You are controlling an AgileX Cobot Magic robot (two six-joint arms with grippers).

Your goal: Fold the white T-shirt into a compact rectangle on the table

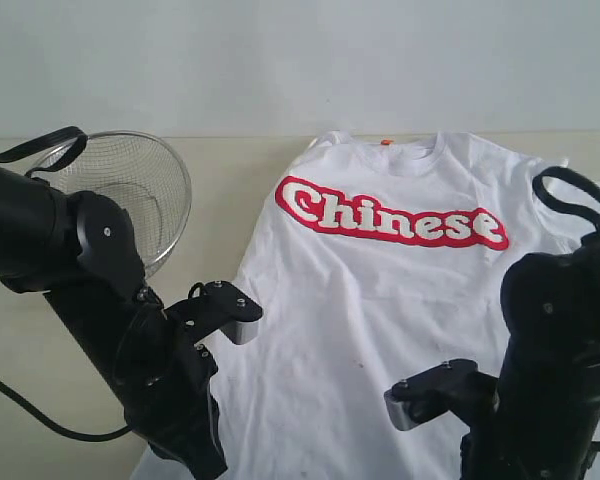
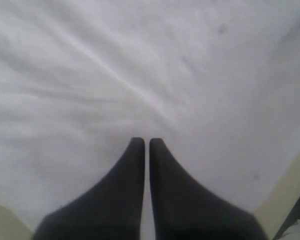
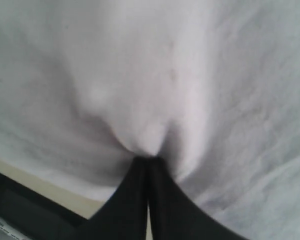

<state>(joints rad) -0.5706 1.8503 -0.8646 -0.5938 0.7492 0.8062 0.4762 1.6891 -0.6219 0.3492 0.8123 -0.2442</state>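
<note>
The white T-shirt (image 1: pixel 380 300) lies spread face up on the table (image 1: pixel 220 190), its red "Chinese" band (image 1: pixel 390 213) across the chest and an orange neck tag (image 1: pixel 386 142) at the collar. Both arms reach down over the shirt's near part, and the right one's fingertips drop below the exterior view's bottom edge. My left gripper (image 2: pixel 146 142) is closed to a thin slit with its tips down in the white cloth (image 2: pixel 140 75), where a crease runs in toward them. My right gripper (image 3: pixel 149 160) is shut on a puckered bunch of shirt fabric (image 3: pixel 140 135).
A round wire-mesh basket (image 1: pixel 140 190) stands at the back left, beside the shirt's sleeve and behind the left arm (image 1: pixel 100 300). The right arm (image 1: pixel 550 370) covers the shirt's near right part. A pale wall rises behind the table's far edge.
</note>
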